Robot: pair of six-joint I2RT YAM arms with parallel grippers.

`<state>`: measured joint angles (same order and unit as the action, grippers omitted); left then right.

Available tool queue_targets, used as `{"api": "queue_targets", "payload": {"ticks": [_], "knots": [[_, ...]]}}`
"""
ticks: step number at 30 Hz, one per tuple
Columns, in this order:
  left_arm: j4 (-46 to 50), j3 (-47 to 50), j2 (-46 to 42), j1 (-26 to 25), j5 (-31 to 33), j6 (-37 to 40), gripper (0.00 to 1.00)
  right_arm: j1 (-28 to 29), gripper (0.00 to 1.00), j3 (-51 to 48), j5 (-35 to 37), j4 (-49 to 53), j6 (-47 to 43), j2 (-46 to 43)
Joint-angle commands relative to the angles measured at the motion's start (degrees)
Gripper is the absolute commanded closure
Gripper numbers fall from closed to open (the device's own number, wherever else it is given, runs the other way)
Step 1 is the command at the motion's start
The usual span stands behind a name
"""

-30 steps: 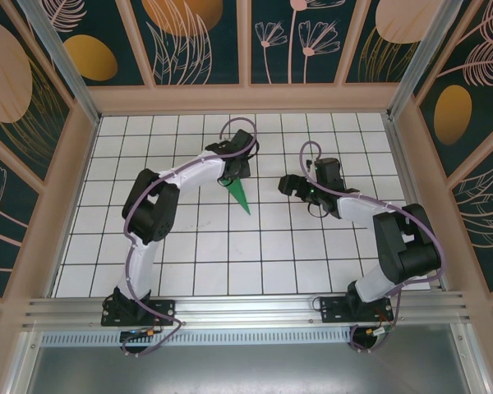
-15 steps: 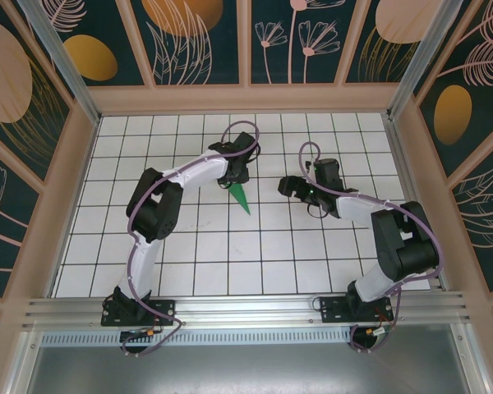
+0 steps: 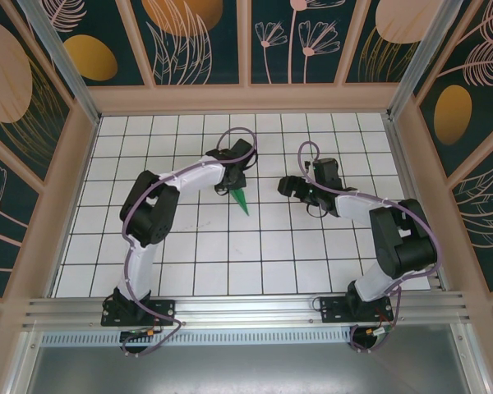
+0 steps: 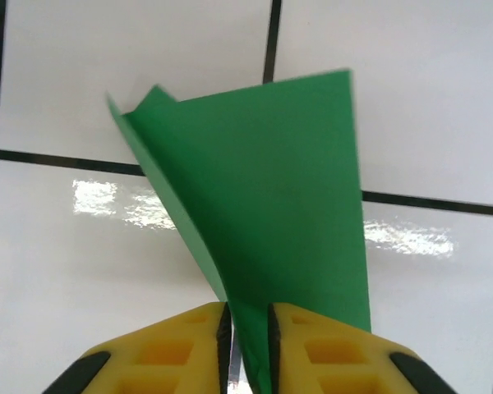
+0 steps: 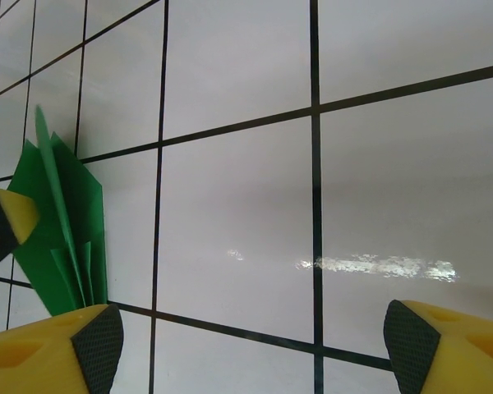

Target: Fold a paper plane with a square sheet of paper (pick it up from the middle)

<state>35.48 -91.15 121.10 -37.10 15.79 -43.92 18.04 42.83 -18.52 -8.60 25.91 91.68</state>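
The square sheet of paper is folded into a slim, pointed green paper plane [image 3: 242, 201]. It lies near the middle of the white tiled table with its tip toward the near side. My left gripper [image 3: 232, 185] is closing on the plane's middle fold. In the left wrist view the yellow fingers [image 4: 189, 345] close on the folded layers, and the paper plane [image 4: 271, 205] fans out ahead over the tiles. My right gripper [image 3: 286, 185] hangs open about one tile to the right of the plane. The right wrist view shows the paper plane [image 5: 62, 234] at the left, clear of the wide-apart right gripper [image 5: 251, 336].
The white gridded table [image 3: 230, 263] is ringed by a wooden frame with patterned panels [image 3: 246, 97]. An aluminium rail [image 3: 246, 310] runs along the near edge by both arm bases. Bare tiles lie in front of and beside the plane.
My left gripper's fingers have come closer together around the middle fold of the green plane. The left wrist shifted slightly; the plane's tip stayed put. The right gripper barely moved.
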Motion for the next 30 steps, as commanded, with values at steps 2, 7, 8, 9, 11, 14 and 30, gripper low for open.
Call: {"api": "queue_targets", "payload": {"ticks": [2,7,8,9,11,14,30], "knots": [[-2.36,1.42,-3.66,-0.26,2.97,-1.34,0.94,-0.07,0.15,1.73,-0.66,1.0,0.63,0.78],[-6.76,3.9,-8.44,-0.25,2.36,-0.83,1.0,-0.12,0.16,1.03,-1.07,-0.13,0.59,-0.35],[-8.98,5.15,-10.18,-0.26,1.43,-0.47,1.0,-0.06,0.16,0.8,-1.29,-0.6,0.54,-0.85],[-10.95,6.23,-11.85,-0.25,0.54,0.0,1.0,-0.06,0.16,0.49,-1.42,-0.99,0.46,-1.42],[-17.03,9.67,-15.48,-0.24,-2.34,0.78,1.0,-0.13,0.16,-0.06,-1.6,-1.65,0.3,-3.02],[-25.76,14.54,-18.92,-0.1,-7.91,2.36,1.0,-0.13,0.16,-0.55,-1.82,-2.42,0.1,-5.59],[-58.37,32.9,-15.92,1.19,-31.59,-6.17,1.0,4.54,0.44,0.77,-7.09,-2.94,8.39,-9.68]]}}
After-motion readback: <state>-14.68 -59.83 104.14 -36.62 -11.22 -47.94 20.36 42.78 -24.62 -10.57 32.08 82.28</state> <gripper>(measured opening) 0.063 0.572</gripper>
